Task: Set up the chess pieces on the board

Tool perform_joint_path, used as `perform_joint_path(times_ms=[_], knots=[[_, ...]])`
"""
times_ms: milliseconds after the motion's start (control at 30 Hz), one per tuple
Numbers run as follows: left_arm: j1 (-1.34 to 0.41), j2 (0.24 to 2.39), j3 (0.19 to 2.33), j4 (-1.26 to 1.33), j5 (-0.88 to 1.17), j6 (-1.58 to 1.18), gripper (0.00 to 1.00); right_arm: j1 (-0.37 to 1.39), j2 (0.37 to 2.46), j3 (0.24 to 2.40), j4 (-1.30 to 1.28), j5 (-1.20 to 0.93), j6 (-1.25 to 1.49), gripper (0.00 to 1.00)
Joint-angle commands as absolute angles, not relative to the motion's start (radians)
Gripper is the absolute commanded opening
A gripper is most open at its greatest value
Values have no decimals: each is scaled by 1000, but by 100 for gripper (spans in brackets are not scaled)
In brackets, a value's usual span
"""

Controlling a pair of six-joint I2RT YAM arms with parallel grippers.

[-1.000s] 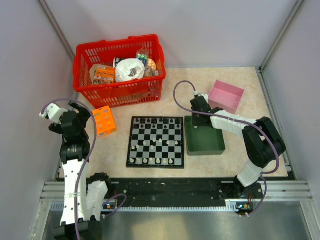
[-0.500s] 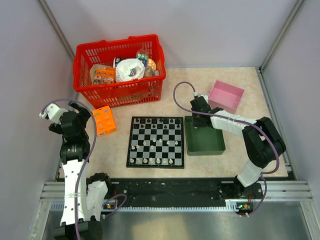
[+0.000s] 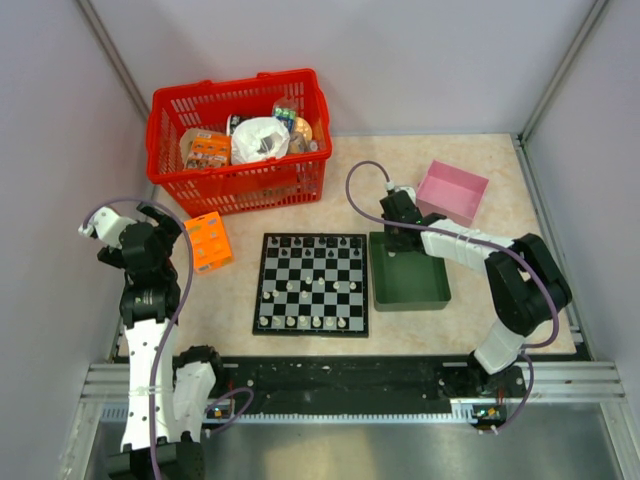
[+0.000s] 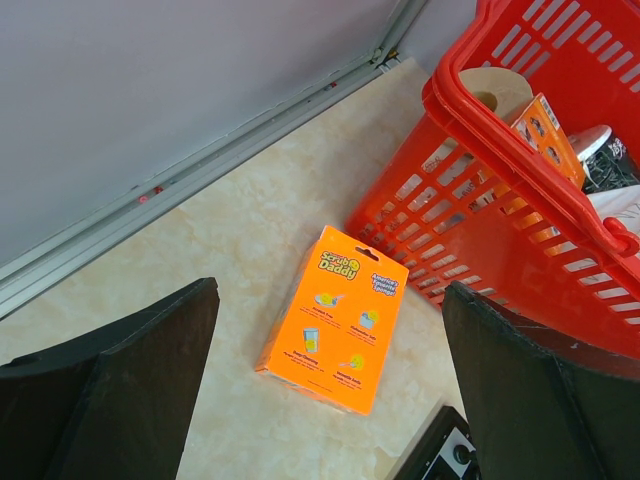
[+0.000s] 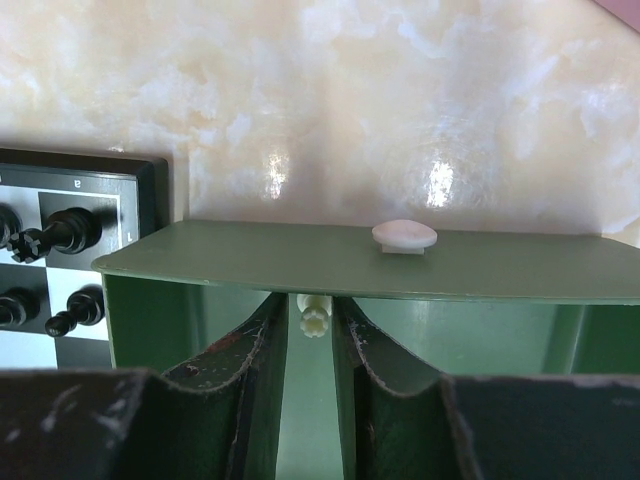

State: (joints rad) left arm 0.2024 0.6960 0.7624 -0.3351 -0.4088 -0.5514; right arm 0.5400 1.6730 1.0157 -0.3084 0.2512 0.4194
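Right pincer (image 5: 308,302) narrowed astride pale chess piece (image 5: 313,320) — crown toward it; contact unclear.

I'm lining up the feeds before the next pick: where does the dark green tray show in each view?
Top external: the dark green tray lies right of centre, beside the board.
Left wrist: not in view.
Right wrist: its wall spans the middle.
Shared landmark: the board, at the right wrist view's left edge.
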Motion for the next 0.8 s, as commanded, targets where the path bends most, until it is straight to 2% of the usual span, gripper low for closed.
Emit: perform_joint_path(times_ms=[0, 767], knots=[[207, 689, 759, -288, -416, -549, 99, 531, 1672, 1049, -310, 245, 411, 24], [207, 693, 764, -279, -410, -549, 99, 529, 1690, 1052, -330, 242, 403, 24]])
